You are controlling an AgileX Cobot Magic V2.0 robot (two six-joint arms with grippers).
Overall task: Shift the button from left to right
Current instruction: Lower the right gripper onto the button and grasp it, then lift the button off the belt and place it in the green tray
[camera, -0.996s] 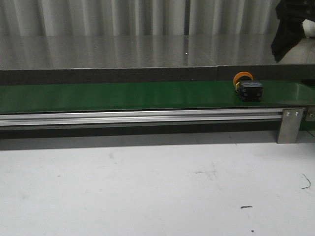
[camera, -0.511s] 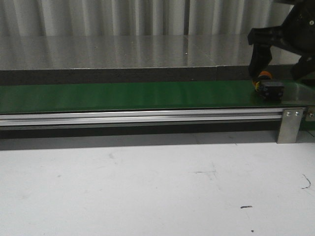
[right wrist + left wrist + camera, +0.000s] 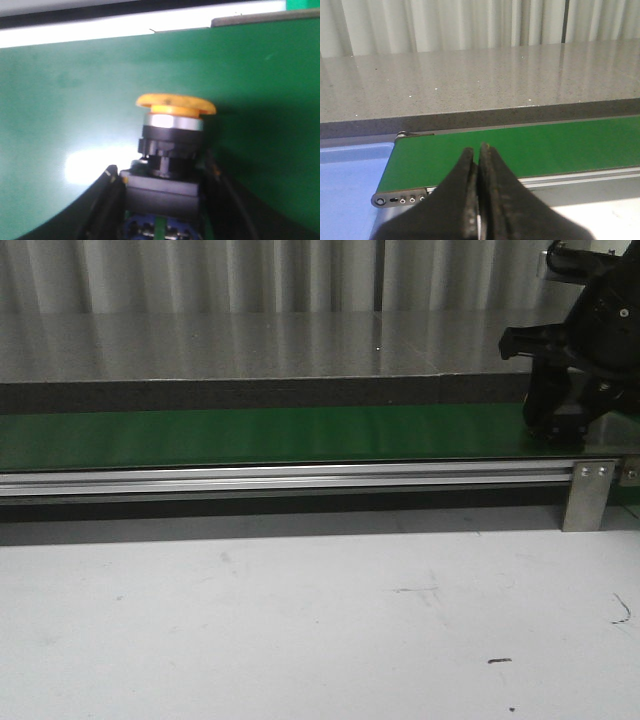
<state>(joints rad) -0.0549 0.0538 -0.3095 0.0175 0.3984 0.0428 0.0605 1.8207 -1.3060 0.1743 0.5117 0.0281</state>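
Note:
The button [image 3: 172,135], an orange-yellow mushroom cap on a black block body, lies on the green conveyor belt [image 3: 75,100] in the right wrist view. My right gripper [image 3: 161,167] has its fingers pressed against both sides of the black body. Seen from the front, the right gripper [image 3: 560,425] is down on the belt [image 3: 250,435] at its right end and hides the button. In the left wrist view my left gripper [image 3: 479,149] is shut with nothing in it, hovering near the belt's left end [image 3: 545,145].
An aluminium rail [image 3: 300,478] with a metal bracket [image 3: 590,495] runs along the belt's front. A grey speckled counter [image 3: 250,340] lies behind, white table [image 3: 300,620] in front. A blue bin [image 3: 345,175] sits beside the belt's left end.
The button rode the belt to the right. My right gripper came down from the upper right and closed around it, so the front view no longer shows the button.

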